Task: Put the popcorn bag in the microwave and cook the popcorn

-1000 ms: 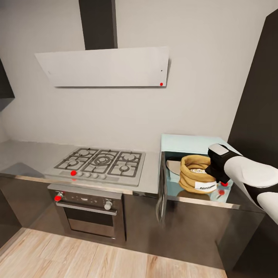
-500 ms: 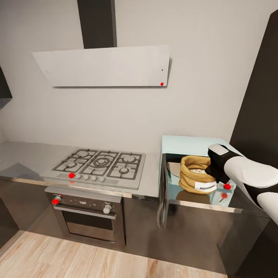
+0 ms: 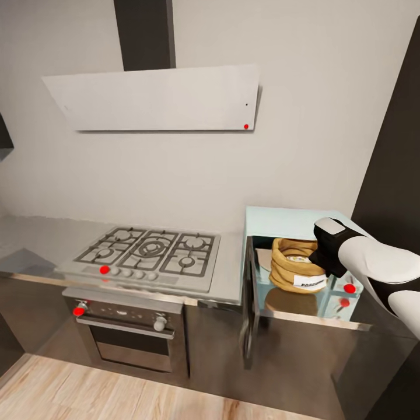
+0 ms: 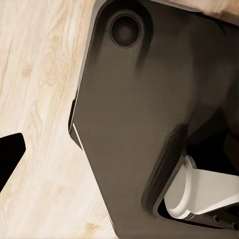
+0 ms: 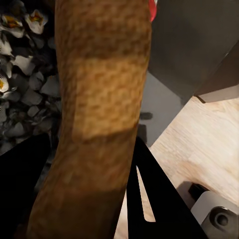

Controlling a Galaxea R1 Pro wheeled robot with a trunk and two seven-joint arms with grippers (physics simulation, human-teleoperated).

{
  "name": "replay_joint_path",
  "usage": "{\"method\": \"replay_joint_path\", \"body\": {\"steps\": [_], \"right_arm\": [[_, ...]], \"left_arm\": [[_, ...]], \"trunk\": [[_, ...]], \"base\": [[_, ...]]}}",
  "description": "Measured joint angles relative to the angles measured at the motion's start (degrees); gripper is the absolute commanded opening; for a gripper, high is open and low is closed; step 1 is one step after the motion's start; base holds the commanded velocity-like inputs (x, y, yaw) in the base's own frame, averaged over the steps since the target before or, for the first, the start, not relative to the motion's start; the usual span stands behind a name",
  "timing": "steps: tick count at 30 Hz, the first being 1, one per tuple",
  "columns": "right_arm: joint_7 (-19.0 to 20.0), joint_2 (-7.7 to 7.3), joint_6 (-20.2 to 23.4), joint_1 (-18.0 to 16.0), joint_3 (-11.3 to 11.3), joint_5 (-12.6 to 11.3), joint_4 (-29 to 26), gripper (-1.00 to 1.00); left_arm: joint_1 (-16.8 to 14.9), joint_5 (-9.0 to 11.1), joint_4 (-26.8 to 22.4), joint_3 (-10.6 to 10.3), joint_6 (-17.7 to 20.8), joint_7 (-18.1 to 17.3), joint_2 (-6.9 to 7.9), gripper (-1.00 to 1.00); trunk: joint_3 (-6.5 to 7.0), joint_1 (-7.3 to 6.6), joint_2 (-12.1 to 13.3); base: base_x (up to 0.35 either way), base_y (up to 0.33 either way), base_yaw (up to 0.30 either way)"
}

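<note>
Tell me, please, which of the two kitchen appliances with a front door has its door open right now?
The pale mint-blue microwave on the right: its door stands swung out, with the popcorn bag in front of the opening. The built-in oven under the gas hob is closed.

The right arm is reaching in from the right, its white forearm shell narrowing into a black wrist that is ending at the right side of the popcorn bag (image 3: pixel 296 263). The right pincer (image 3: pixel 322 260) is sitting against the bag's rolled rim, and in the right wrist view its two dark fingers (image 5: pixel 149 194) are lying on either side of the tan rim, closing on it. The left pincer (image 4: pixel 7 154) is showing as one black fingertip at the edge of the left wrist view, hanging over the light wooden floor; whether its fingers are parted or closed cannot be told.
</note>
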Motion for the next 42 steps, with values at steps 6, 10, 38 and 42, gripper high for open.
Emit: {"method": "replay_joint_path", "body": {"steps": [6, 10, 38, 42], "right_arm": [[0.01, -0.1, -0.14, 0.02, 0.23, 0.34, -0.05, -1.0], [0.01, -0.11, -0.26, 0.06, 0.12, 0.33, -0.06, -1.0], [0.02, -0.21, -0.38, 0.18, -0.26, 0.59, -0.1, -1.0], [0.01, -0.21, -0.38, 0.18, -0.25, 0.61, -0.1, 1.0]], "left_arm": [[0.0, 0.0, 0.01, -0.02, -0.03, 0.0, 0.0, 1.0], [0.0, 0.0, 0.04, 0.03, -0.01, 0.0, 0.0, 1.0], [0.02, 0.0, 0.0, 0.18, -1.78, 0.0, 0.0, 1.0], [0.02, 0.0, 0.0, 0.18, -1.78, 0.0, 0.0, 1.0]], "trunk": [[0.01, 0.0, 0.0], [0.01, 0.0, 0.0], [0.02, 0.0, -0.01], [0.02, 0.0, -0.01]], "base": [[0.166, 0.0, 0.0], [0.014, 0.0, 0.0], [0.077, 0.0, 0.0], [0.0, 0.0, 0.0]]}}
